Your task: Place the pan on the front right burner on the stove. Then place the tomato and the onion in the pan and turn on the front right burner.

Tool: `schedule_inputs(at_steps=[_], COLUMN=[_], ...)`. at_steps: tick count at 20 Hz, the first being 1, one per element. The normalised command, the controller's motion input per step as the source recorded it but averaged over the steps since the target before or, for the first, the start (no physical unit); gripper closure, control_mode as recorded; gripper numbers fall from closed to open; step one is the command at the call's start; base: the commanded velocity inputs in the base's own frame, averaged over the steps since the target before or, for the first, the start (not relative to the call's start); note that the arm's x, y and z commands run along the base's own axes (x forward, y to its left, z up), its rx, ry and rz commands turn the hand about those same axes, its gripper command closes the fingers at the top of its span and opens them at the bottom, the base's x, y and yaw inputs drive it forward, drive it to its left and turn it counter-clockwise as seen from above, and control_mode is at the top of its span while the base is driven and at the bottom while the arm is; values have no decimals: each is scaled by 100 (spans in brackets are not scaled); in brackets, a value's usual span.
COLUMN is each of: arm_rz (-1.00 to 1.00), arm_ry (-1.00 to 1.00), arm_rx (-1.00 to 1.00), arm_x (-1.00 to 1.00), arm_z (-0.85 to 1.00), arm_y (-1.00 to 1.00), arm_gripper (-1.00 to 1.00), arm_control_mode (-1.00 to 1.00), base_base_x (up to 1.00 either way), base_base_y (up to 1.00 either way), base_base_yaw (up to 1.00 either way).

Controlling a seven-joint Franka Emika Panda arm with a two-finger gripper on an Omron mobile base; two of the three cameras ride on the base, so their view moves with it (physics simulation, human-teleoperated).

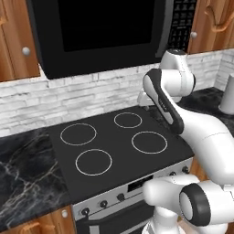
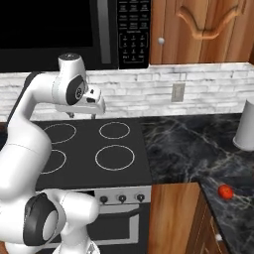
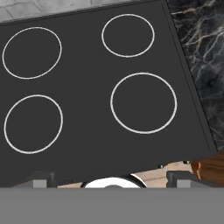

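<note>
The stove [image 1: 114, 141] is a black glass cooktop with four white rings, all of them bare. The front right burner [image 1: 149, 142] [image 2: 115, 158] [image 3: 143, 103] has nothing on it. My gripper [image 2: 84, 113] [image 3: 110, 179] hangs open above the cooktop and looks down on it, its fingertips [image 3: 41, 179] far apart with nothing between them. The tomato [image 2: 225, 192], a small red ball, lies on the dark marble counter [image 2: 198, 144] far to the stove's right, near the front edge. The pan and the onion are out of view.
A pale cylindrical container [image 2: 245, 131] [image 1: 227, 93] stands on the counter at the far right by the wall. A row of black knobs [image 2: 121, 198] runs along the steel front panel. A black microwave [image 1: 100, 32] hangs over the stove, with wooden cabinets beside it.
</note>
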Motion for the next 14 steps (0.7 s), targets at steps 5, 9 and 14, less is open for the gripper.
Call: schedule_inputs(at_steps=[5,9,14], arm_rz=[0,0,0], arm_ry=[0,0,0], arm_rx=[0,0,0], arm_x=[0,0,0], arm_z=[0,0,0], arm_y=[0,0,0], arm_gripper=[-100,-100,-100], arm_control_mode=[100,100,100], base_base_x=[-1,-1,-2], base_base_y=[-18,-19,-22], base_base_yaw=[-32,-38,-36])
